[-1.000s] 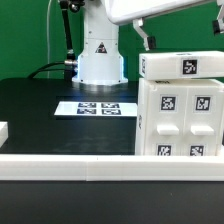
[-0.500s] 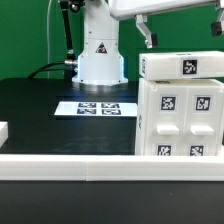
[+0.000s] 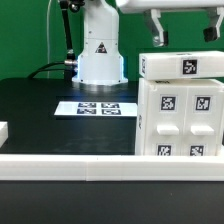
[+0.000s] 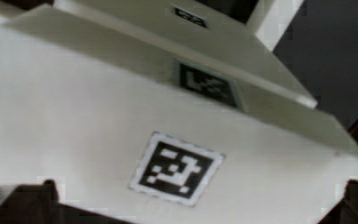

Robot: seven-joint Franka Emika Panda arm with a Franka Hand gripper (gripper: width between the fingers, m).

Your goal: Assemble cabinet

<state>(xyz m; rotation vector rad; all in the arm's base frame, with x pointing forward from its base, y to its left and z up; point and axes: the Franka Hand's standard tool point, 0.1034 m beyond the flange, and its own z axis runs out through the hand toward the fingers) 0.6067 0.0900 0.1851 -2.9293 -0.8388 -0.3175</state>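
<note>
The cabinet [image 3: 180,118] is a large white box at the exterior view's right, with several tagged panels on its near face. A separate white tagged panel [image 3: 183,66] lies on top of it. My gripper [image 3: 183,36] hangs just above that panel, open and empty, with one finger [image 3: 157,36] over each end. In the wrist view the top panel [image 4: 140,120] fills the picture, with its tag between the dark fingertips [image 4: 5,206]. My gripper [image 4: 181,208] touches nothing that I can see.
The marker board [image 3: 97,108] lies flat on the black table in front of the white robot base [image 3: 98,55]. A white rail [image 3: 70,166] runs along the front edge. A small white piece [image 3: 3,130] sits at the exterior view's left edge.
The gripper has moved toward the exterior view's right and now sits squarely over the top panel, its fingers pointing down at a slight tilt. The cabinet and panel have not moved.
</note>
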